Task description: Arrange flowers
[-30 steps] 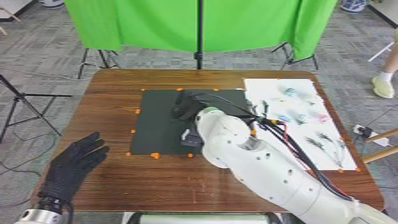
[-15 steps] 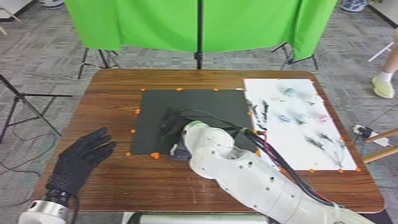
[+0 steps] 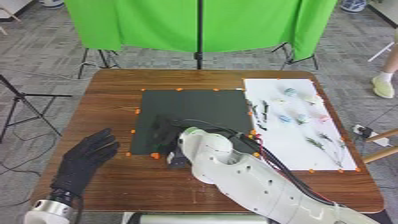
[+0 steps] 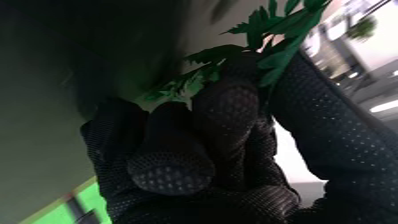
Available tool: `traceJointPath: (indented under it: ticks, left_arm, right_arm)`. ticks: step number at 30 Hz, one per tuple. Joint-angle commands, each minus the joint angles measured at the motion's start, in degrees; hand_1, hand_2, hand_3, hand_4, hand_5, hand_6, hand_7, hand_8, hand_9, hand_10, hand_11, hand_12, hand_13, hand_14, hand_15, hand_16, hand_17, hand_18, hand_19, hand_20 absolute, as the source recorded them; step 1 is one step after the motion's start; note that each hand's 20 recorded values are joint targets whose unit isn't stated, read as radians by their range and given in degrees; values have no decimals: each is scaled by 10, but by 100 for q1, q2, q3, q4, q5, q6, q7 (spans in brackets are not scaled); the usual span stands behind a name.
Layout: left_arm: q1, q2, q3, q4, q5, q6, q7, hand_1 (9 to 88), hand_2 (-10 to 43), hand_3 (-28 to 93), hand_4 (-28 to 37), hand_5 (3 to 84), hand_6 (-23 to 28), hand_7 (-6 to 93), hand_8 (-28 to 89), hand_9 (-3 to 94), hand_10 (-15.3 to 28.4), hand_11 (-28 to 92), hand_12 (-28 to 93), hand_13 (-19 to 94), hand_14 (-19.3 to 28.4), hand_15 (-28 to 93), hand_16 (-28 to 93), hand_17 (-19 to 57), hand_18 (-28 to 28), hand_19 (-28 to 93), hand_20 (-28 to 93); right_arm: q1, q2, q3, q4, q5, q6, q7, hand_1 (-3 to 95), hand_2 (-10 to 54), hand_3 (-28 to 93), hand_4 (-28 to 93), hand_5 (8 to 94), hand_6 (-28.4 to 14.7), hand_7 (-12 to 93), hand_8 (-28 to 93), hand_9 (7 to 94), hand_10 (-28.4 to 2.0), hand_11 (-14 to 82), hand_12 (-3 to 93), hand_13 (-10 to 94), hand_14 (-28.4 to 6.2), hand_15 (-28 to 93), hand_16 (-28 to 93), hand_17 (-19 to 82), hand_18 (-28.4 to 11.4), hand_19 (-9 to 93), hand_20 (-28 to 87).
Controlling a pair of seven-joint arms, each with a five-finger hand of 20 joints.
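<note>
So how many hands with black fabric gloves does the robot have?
2. The left hand is over the left side of the brown wooden table. The right hand is over the dark rectangular mat, holding a green leafy stem.

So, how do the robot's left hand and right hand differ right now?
The left hand has its fingers extended and holds nothing, while the right hand has its fingers curled around some green leaves. The left hand is off to the left of the dark mat; the right hand is over it. Both wear black fabric gloves.
</note>
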Motion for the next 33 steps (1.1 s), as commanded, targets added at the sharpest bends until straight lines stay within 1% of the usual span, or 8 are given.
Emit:
traceJointPath:
  ticks: [1, 5, 8, 11, 18, 23, 26, 33]
  left_arm:
    - [-59, 2, 103, 82, 19, -80, -64, 247, 1, 696, -257, 381, 43, 195, -87, 330, 127, 239, 171, 260, 154, 363, -8, -78, 211, 500, 78]
    - [-74, -6, 95, 91, 20, -97, -81, 248, 2, 694, -256, 381, 43, 195, -87, 330, 127, 240, 171, 260, 154, 363, -8, -78, 210, 500, 78]
    - [-85, 7, 105, 95, 9, -80, -95, 247, 2, 696, -255, 381, 43, 194, -87, 330, 128, 240, 171, 260, 155, 364, -8, -78, 210, 500, 78]
    - [-132, 17, 120, 116, 16, -125, -138, 247, 2, 695, -256, 381, 44, 194, -87, 330, 128, 240, 171, 260, 155, 364, -8, -79, 211, 501, 79]
    - [-178, 19, 138, 140, 14, -141, -165, 246, 1, 697, -256, 381, 44, 194, -86, 330, 127, 240, 171, 260, 155, 365, -9, -79, 211, 501, 78]
    - [-152, 13, 160, 144, 7, -100, -67, 246, 2, 697, -256, 381, 44, 194, -87, 330, 127, 240, 170, 260, 155, 364, -9, -79, 211, 501, 78]
    - [-119, -16, 135, 127, 14, -104, -87, 246, 2, 698, -256, 381, 45, 195, -86, 331, 128, 241, 170, 260, 155, 365, -9, -79, 211, 501, 78]
    - [-129, -65, 112, 131, 32, -131, -113, 246, 2, 698, -257, 382, 45, 193, -86, 332, 128, 241, 170, 260, 155, 364, -9, -78, 211, 501, 77]
  right_arm:
    - [27, 7, 11, 185, 93, 260, -122, 441, -95, 865, -174, 641, -102, 772, 177, 923, -70, 539, 359, 861, -62, 745, 325, 559, -193, 932, 615]
    - [-66, 10, 37, 77, 79, 147, -192, 439, -95, 863, -175, 639, -96, 775, 176, 921, -69, 540, 358, 860, -61, 746, 325, 557, -192, 932, 614]
    - [-142, -17, 64, 55, 29, 16, -372, 441, -95, 859, -178, 638, -95, 774, 175, 920, -70, 538, 358, 858, -62, 744, 325, 554, -193, 932, 613]
    - [-197, -22, 55, 64, -33, -75, -527, 443, -95, 856, -184, 637, -93, 774, 173, 918, -70, 536, 358, 855, -64, 743, 325, 551, -193, 932, 611]
    - [-188, 12, -56, 145, -148, 38, -407, 448, -93, 849, -195, 630, -83, 776, 171, 912, -71, 534, 359, 851, -64, 742, 325, 545, -193, 932, 606]
    - [-127, 52, -62, 294, 10, 234, -186, 441, -86, 835, -203, 629, -74, 774, 161, 911, -71, 534, 358, 846, -67, 743, 326, 542, -192, 932, 603]
    - [-130, 44, 28, 320, -109, -12, -85, 429, -77, 822, -211, 632, -71, 770, 159, 912, -71, 532, 357, 846, -66, 744, 324, 540, -191, 932, 602]
    - [-126, 57, 38, 281, -367, -157, -10, 390, -81, 824, -218, 633, -55, 755, 166, 907, -74, 524, 358, 841, -68, 740, 323, 534, -192, 932, 594]
